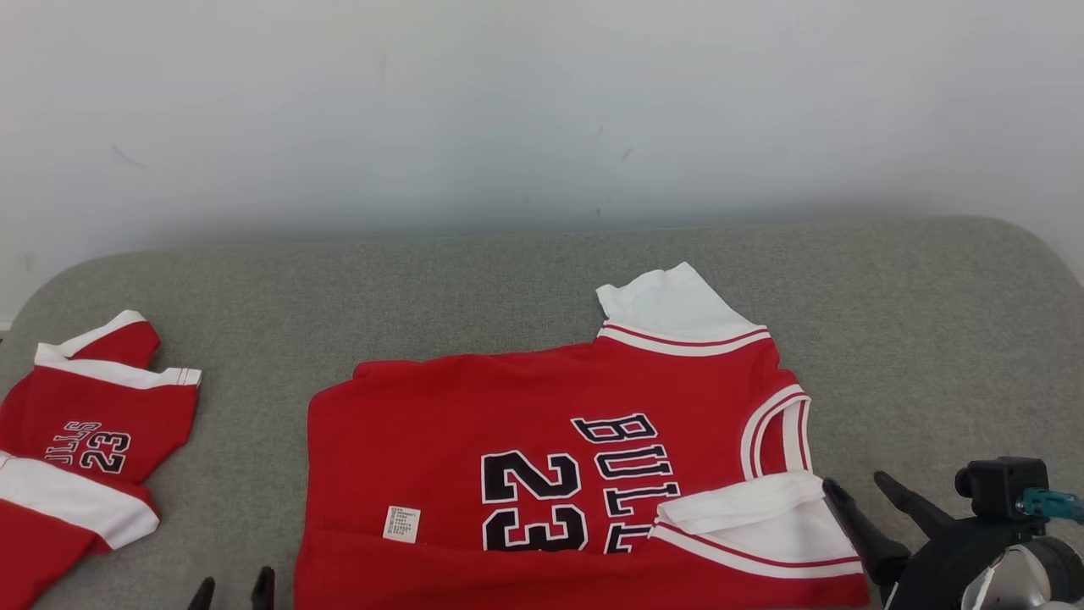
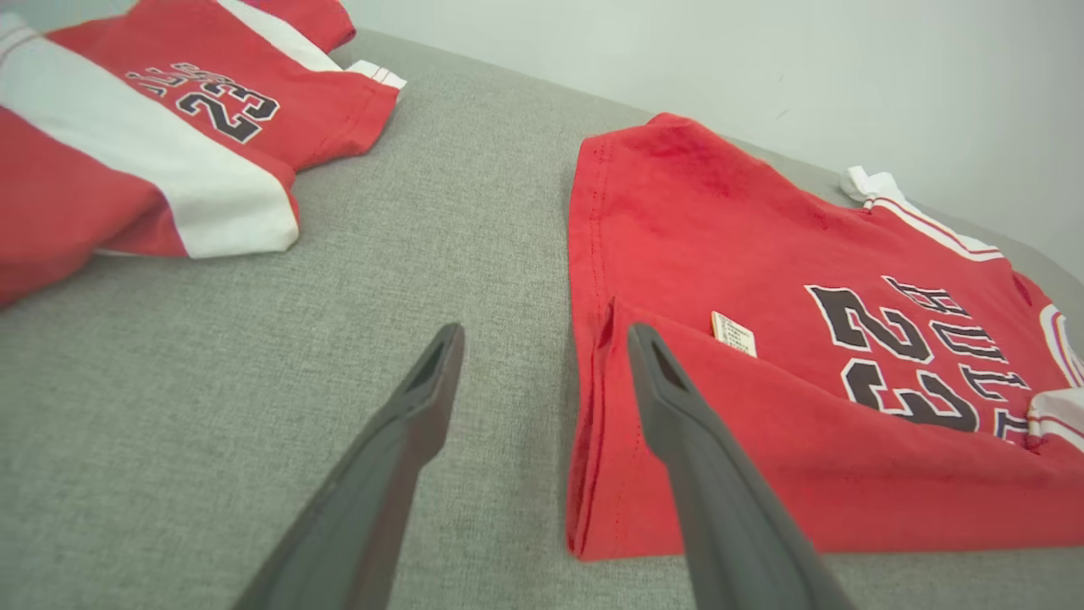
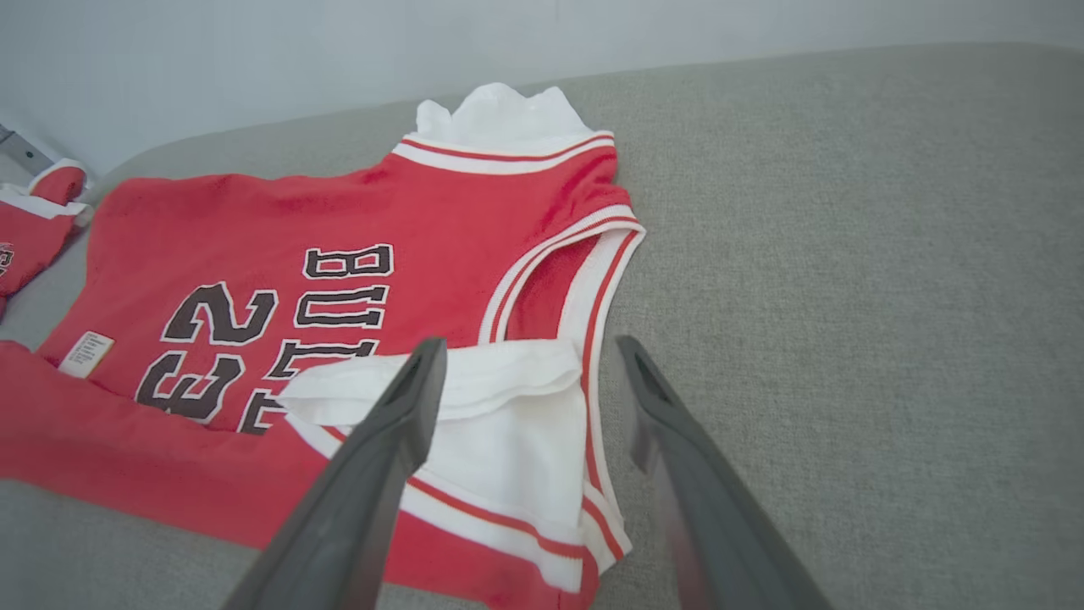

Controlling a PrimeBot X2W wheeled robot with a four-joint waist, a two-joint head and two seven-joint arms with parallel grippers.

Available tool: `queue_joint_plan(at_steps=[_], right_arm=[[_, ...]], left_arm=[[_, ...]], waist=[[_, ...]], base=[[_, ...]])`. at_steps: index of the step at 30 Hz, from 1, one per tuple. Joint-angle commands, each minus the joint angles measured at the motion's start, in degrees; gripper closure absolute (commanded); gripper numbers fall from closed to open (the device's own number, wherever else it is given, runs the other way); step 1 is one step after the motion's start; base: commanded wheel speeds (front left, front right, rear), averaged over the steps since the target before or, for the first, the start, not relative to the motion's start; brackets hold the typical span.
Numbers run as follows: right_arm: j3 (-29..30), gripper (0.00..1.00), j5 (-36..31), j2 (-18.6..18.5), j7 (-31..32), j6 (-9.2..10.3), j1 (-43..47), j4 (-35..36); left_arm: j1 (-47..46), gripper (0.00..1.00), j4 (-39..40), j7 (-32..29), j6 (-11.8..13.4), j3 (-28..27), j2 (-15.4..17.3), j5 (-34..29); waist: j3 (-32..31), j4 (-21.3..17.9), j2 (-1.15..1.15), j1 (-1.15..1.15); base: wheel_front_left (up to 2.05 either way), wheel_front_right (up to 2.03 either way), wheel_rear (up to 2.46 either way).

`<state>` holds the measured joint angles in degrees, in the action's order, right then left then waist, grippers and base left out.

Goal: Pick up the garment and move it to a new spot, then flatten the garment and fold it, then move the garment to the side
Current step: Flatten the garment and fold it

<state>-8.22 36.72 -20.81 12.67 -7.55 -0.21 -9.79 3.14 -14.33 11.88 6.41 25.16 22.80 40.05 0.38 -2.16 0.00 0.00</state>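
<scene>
My left tool [image 2: 546, 335] and right tool [image 3: 529, 343] stand open and empty, so I'd pinch the far corners of the Bulls jersey [image 1: 440, 407] evenly, leaving its near fold flat.

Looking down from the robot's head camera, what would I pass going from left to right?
Folded red-and-white garment → left gripper → red jersey → right gripper.

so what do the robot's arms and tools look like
The left tool and right tool are matte dark grey, each with two long slim fingers tapering to hollowed tips. The right one carries a black camera with a teal plug, on a pale forearm.
</scene>
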Motion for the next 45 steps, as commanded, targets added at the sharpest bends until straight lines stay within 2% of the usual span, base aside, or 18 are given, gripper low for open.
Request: queue_joint_plan(at_steps=[1, 11, 19, 28, 33, 37, 45], right_arm=[[0.7, 0.0, -1.1, 1.1, -1.9, 0.12, -0.4, 0.6], [1.4, 0.0, -7.5, 4.5, -14.5, 0.12, -3.1, -1.1], [2.8, 0.0, -9.7, 6.8, -20.2, 0.12, -4.3, -5.4], [3.3, 0.0, -10.4, 6.9, -21.5, 0.12, -5.5, -8.0], [2.8, 0.0, -10.9, 7.1, -21.2, 0.12, -6.7, -8.3], [2.2, 0.0, -11.0, 7.3, -20.9, 0.12, -8.1, -8.2], [0.4, 0.0, -11.5, 6.6, -20.4, 0.12, -13.7, -9.3]], left_arm=[[-0.8, 0.0, 0.7, 1.1, 0.7, -0.8, 0.3, -1.1], [-1.0, 0.0, 5.4, 3.4, 5.6, -5.2, -0.6, -9.3], [1.2, 0.0, 8.5, 3.4, 6.5, -10.3, -2.7, -13.5], [2.1, 0.0, 7.6, 3.5, 4.7, -12.2, -4.7, -16.2], [-0.6, 0.0, 6.3, 3.5, 2.7, -11.6, -5.2, -15.9], [-4.3, 0.0, 5.1, 3.2, 0.3, -10.9, -5.3, -14.9], [-15.4, 0.0, -3.2, 0.0, -7.0, -9.2, -6.0, -11.1]], waist=[[-0.1, 0.0, 0.0, 0.0], [-0.6, 0.4, 0.0, 0.0], [-0.7, 0.7, 0.0, 0.0], [-0.3, 1.2, 0.0, 0.0], [0.7, 1.3, 0.0, 0.0], [1.9, 1.1, 0.0, 0.0], [5.7, 0.1, 0.0, 0.0]], base=[[0.0, 0.0, 0.0], [0.0, 0.0, 0.0], [0.0, 0.0, 0.0], [0.0, 0.0, 0.0], [0.0, 0.0, 0.0], [0.0, 0.0, 0.0], [0.0, 0.0, 0.0]])
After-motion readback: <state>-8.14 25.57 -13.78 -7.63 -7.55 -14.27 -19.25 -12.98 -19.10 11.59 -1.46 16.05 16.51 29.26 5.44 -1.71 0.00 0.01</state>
